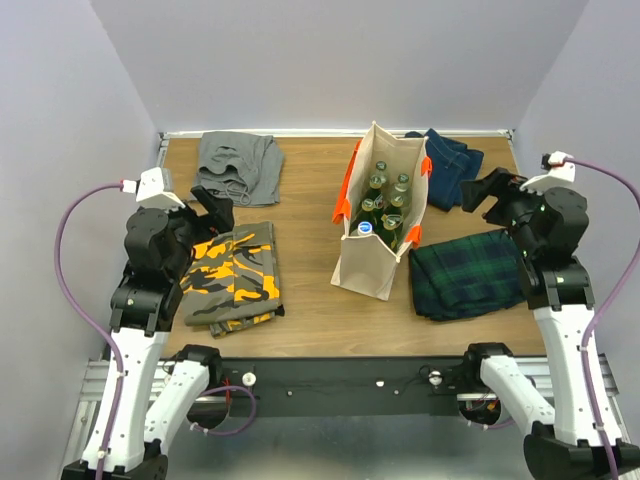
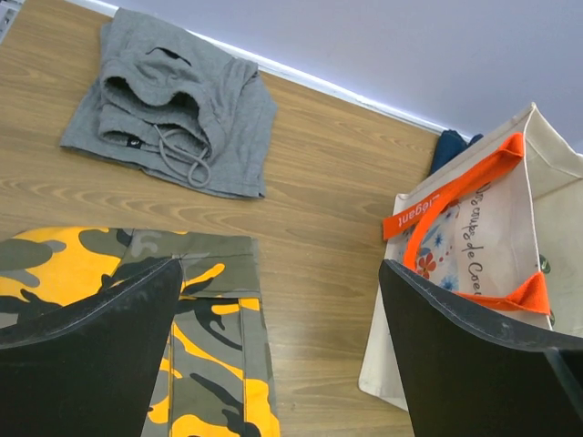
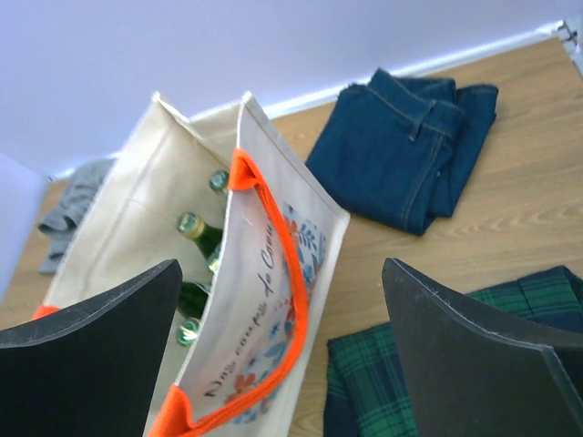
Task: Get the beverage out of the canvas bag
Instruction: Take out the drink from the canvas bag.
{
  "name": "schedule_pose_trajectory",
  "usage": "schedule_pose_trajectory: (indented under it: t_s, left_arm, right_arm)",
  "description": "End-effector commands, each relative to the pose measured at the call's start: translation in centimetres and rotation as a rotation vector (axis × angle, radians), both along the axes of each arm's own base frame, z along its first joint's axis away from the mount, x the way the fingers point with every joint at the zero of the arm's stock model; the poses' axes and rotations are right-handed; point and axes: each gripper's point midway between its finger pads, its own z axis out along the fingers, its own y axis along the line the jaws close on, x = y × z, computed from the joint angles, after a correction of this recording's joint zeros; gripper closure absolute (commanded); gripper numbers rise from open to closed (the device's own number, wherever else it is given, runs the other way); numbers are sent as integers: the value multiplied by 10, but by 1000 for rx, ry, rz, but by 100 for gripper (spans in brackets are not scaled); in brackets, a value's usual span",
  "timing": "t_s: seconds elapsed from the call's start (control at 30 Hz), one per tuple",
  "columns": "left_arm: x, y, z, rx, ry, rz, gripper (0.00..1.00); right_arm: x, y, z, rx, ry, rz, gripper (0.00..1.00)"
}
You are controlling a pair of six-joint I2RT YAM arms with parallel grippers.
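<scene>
Bag (image 1: 372,255) stands upright mid-desk (image 1: 310,300), green bottles (image 1: 385,195) packed inside it. Left gripper (image 1: 212,208) hangs well off to the bag's left by the camo cloth (image 1: 235,275), jaws spread wide, nothing in them. Right gripper (image 1: 478,190) hovers near the bag's right side, clear of it, equally wide and empty.
</scene>
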Motion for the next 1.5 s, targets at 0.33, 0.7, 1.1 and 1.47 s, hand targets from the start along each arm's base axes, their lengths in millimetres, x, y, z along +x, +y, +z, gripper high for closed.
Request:
schedule_pose_trajectory:
  t_s: [0.33, 0.7, 1.1, 1.47]
  left_arm:
    - [8, -18, -12, -13, 159, -85, 1]
    - [12, -57, -8, -148, 137, -263, 1]
    - [18, -104, 45, -239, -44, -417, 1]
    - [40, -133, 6, 81, 146, -239, 1]
  right_arm:
    - [10, -10, -12, 45, 176, -92, 0]
    - [6, 24, 38, 56, 72, 124, 0]
    - [14, 46, 12, 115, 137, 237, 0]
    - [34, 37, 18, 27, 151, 219, 0]
